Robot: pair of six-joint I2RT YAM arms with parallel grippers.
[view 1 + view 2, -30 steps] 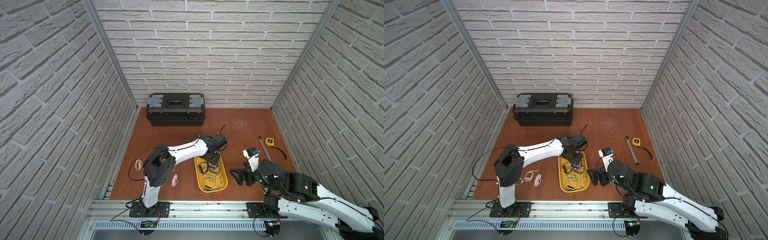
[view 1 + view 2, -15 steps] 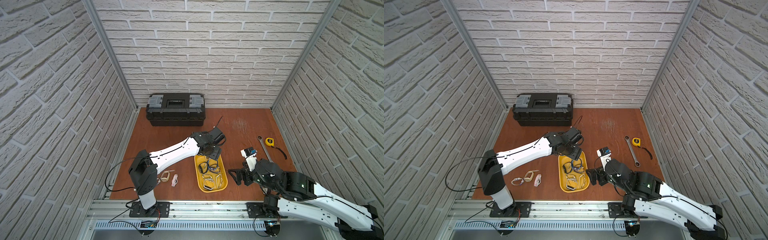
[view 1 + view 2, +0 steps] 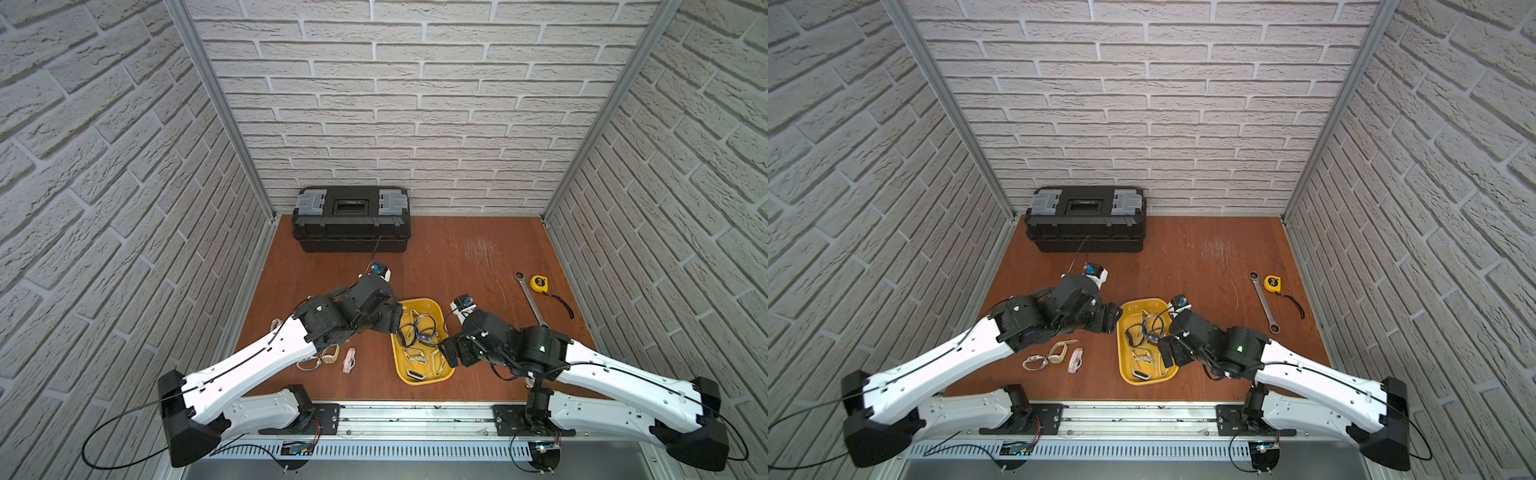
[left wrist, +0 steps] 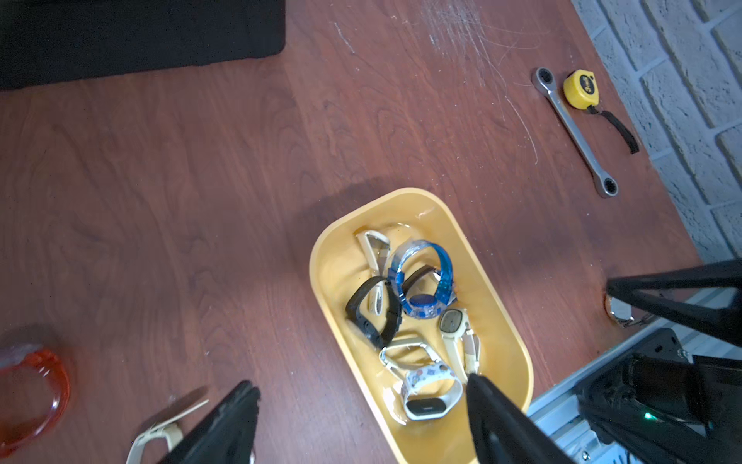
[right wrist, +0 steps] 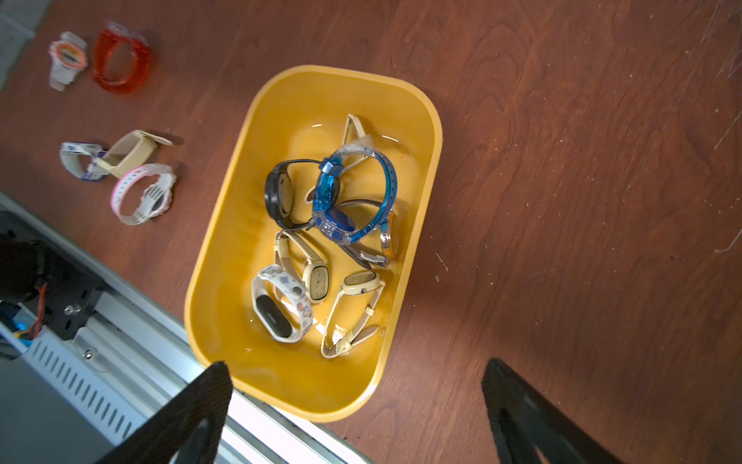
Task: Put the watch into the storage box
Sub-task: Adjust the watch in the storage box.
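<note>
The storage box (image 3: pixel 428 377) is a shallow yellow tray (image 5: pixel 321 92) on the brown table, with several watches in it, among them a blue watch (image 4: pixel 423 281) and a black one (image 5: pixel 277 197). Several more watches lie on the table to its left: a beige one (image 3: pixel 330 357), a pink-white one (image 5: pixel 144 193) and a red one (image 5: pixel 120 60). My left gripper (image 4: pixel 361 383) is open and empty at the tray's left rim (image 3: pixel 1111 318). My right gripper (image 5: pixel 355 365) is open and empty over the tray's near right corner (image 3: pixel 451 353).
A black toolbox (image 3: pixel 351 218) with grey latches stands against the back wall. A wrench (image 3: pixel 530 297) and a yellow tape measure (image 3: pixel 539 283) lie at the right. The metal rail (image 3: pixel 415 415) runs along the table's front edge.
My left gripper has drawn back from over the tray to its left rim and its jaws have spread wider. The right gripper has moved left to the tray's right side and come down a little.
</note>
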